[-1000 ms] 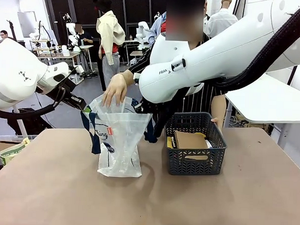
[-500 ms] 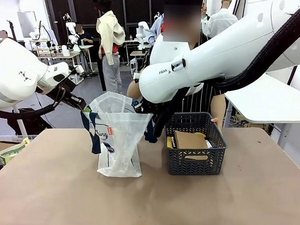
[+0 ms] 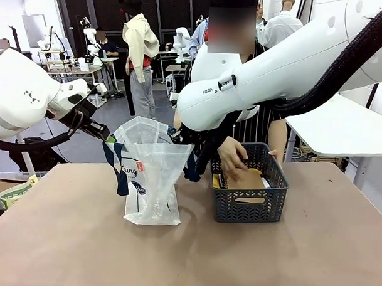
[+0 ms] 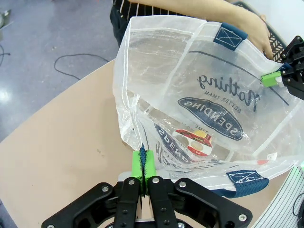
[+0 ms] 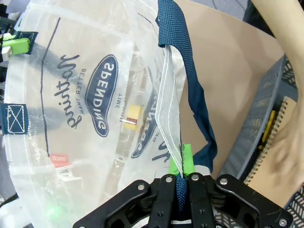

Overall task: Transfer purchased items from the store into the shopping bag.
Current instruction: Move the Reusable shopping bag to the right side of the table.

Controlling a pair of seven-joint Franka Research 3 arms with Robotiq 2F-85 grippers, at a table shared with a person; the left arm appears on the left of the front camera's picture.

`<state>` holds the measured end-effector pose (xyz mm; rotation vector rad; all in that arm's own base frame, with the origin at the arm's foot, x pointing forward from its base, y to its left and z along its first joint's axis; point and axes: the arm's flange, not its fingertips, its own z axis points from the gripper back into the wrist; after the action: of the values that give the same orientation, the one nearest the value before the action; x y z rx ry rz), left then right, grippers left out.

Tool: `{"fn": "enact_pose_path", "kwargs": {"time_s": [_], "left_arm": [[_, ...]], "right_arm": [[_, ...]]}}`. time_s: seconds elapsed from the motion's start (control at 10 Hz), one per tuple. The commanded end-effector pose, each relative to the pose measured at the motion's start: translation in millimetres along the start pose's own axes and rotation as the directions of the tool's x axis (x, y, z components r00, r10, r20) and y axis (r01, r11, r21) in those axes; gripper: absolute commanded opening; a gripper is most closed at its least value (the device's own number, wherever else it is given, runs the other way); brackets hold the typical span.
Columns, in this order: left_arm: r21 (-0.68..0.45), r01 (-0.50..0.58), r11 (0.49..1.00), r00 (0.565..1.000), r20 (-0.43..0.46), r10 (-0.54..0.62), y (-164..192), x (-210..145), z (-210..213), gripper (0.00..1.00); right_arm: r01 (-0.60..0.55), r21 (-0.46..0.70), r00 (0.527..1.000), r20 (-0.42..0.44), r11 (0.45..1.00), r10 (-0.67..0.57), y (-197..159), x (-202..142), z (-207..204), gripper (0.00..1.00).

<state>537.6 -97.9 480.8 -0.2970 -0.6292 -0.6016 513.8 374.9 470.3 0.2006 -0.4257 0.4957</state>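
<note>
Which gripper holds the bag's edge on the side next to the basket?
The right gripper, shut on the shopping bag beside the basket; the left gripper pinches the opposite edge.

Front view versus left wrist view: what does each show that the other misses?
Front view: the brown notebook lying in the dark grey basket. Left wrist view: the left arm's jaws, shut on the bag's rim, close up. Both: the translucent shopping bag held open, and the person's hand at the basket.
</note>
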Motion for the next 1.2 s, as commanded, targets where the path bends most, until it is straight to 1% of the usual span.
{"fn": "enact_pose_path", "kwargs": {"time_s": [0.0,1.1], "left_arm": [[0.005,0.012,1.000,1.000,0.000,-0.012,3.1,-0.2,1.2,0.00],[0.005,0.012,1.000,1.000,0.000,-0.012,3.1,-0.2,1.2,0.00]], "right_arm": [[0.006,0.004,1.000,-0.001,1.000,-0.006,-1.0,-0.9,2.1,0.00],[0.006,0.004,1.000,-0.001,1.000,-0.006,-1.0,-0.9,2.1,0.00]]}}
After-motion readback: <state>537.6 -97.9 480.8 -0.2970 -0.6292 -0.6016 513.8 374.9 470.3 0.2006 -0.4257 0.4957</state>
